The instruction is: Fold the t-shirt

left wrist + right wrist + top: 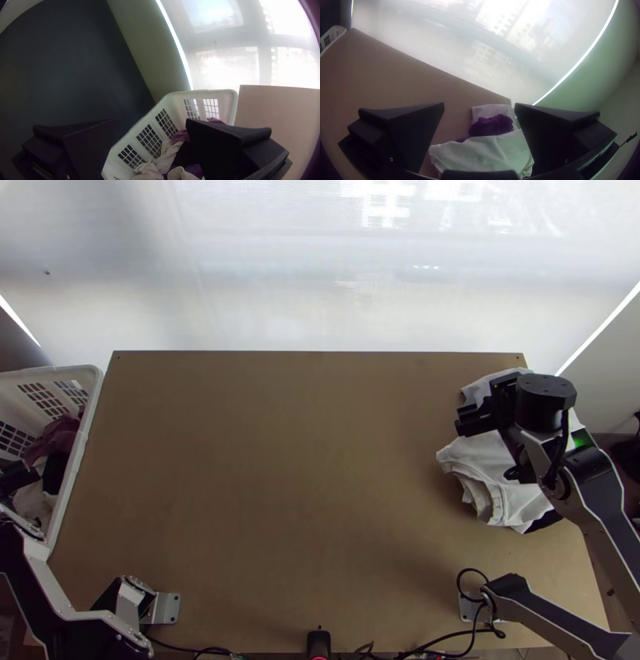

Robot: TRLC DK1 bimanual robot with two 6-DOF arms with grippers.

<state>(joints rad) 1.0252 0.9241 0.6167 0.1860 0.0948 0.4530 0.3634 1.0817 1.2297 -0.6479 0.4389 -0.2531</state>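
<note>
Top view: your right claw (462,420) is over rumpled white clothes (484,456) on the surface (280,460); your left claw (14,478) is at the basket (78,456). Left wrist view: released. Right wrist view: released, purple cloth (491,125) and white clothes ahead.

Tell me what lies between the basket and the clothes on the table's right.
Bare tabletop lies between the basket and the clothes, in the top view.

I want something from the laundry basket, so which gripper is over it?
The left gripper, over the white basket; the right gripper is by the pale cloths.
</note>
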